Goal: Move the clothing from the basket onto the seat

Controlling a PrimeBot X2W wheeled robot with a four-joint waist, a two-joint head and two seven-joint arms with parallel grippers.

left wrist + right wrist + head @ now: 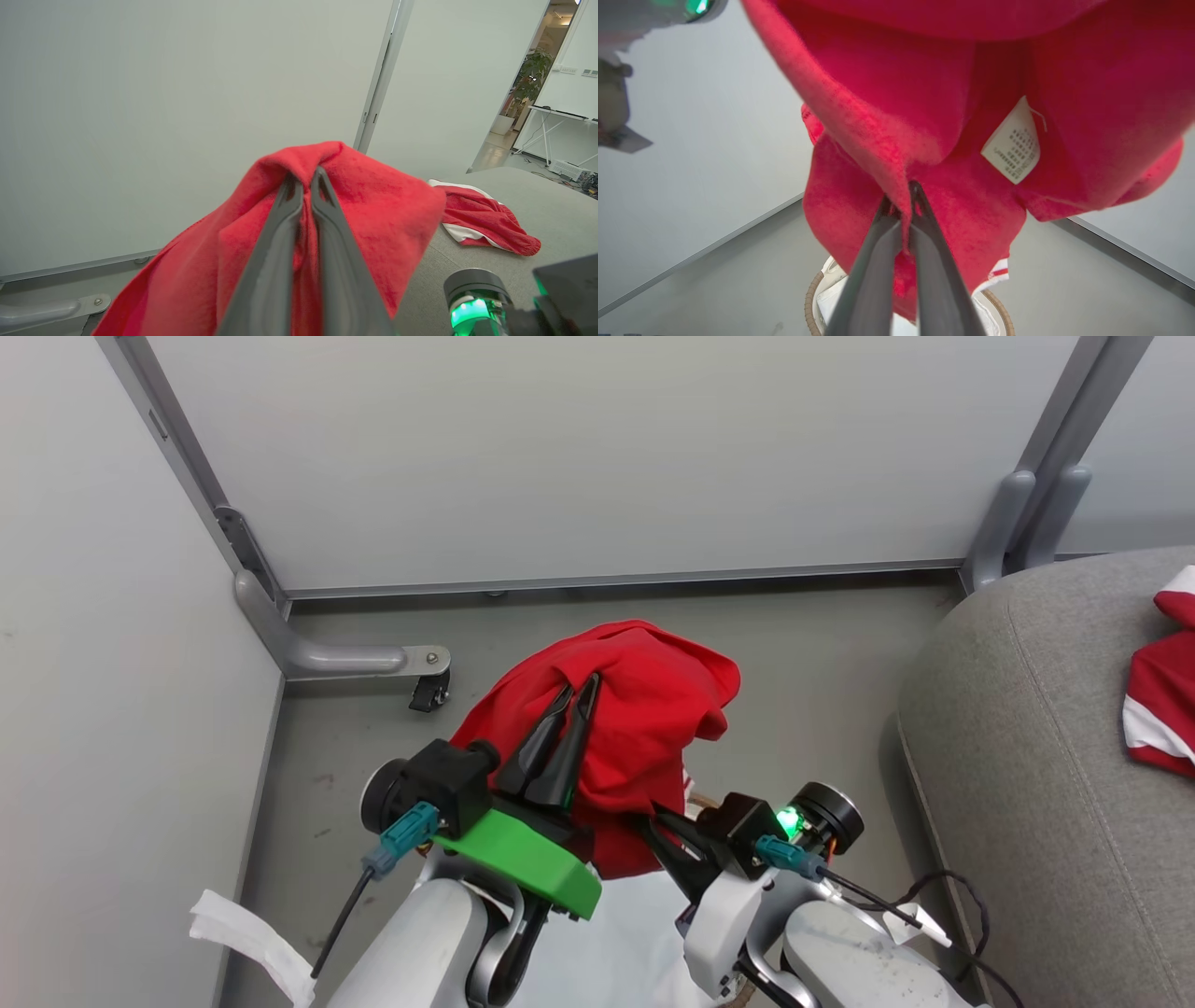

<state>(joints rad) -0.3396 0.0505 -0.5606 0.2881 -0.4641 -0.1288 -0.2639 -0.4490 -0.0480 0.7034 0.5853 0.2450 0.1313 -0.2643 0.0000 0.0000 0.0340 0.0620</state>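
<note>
Midway: striped garment [1160, 705] already on seat [1027, 737], far right; left pincer [577, 689], right pincer [903, 198] both clamp red garment [653, 709] above basket [810, 298]; drop pending.

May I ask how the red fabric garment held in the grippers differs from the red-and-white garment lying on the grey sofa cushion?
The held red fabric garment hangs aloft, pinched by the left gripper and the right gripper; the red-and-white striped garment lies on the grey fabric seat. The held one looks mostly plain red; the striped one shows broad white bands. Both are red fabric.
</note>
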